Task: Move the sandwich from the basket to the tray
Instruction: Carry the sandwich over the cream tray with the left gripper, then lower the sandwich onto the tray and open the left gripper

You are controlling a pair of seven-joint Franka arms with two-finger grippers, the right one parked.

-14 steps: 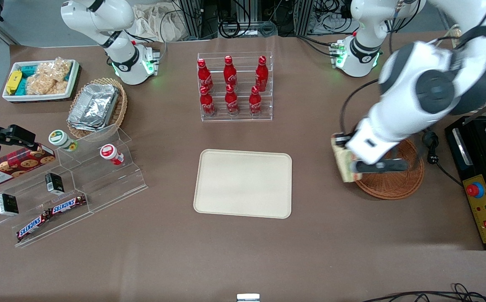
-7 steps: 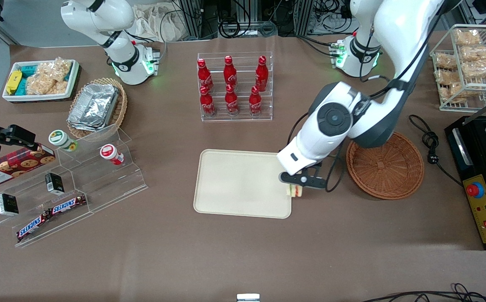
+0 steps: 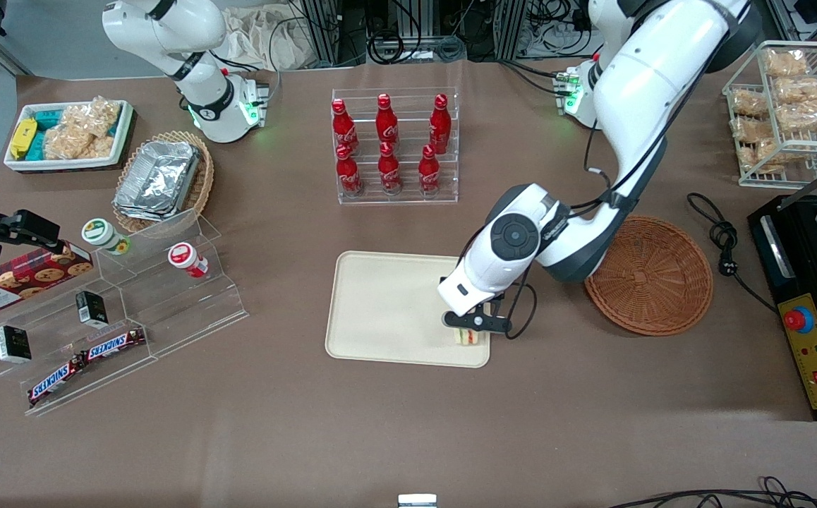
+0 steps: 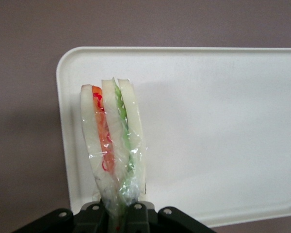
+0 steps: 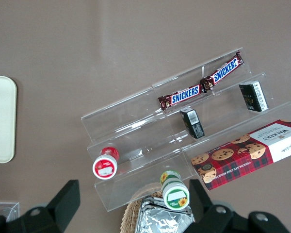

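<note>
On the brown worktop (image 3: 408,423), we see the gripper (image 3: 470,326) pinching the sandwich (image 3: 468,336) over the tray's (image 3: 387,303) four o'clock corner.

The hand (image 3: 470,331) holds the sandwich (image 3: 469,336) over the tray's (image 3: 394,310) corner nearest the basket (image 3: 652,276); both rest on the tabletop (image 3: 408,423).

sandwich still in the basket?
No: the gripper holds the sandwich over the tray; the basket sits empty.
</note>
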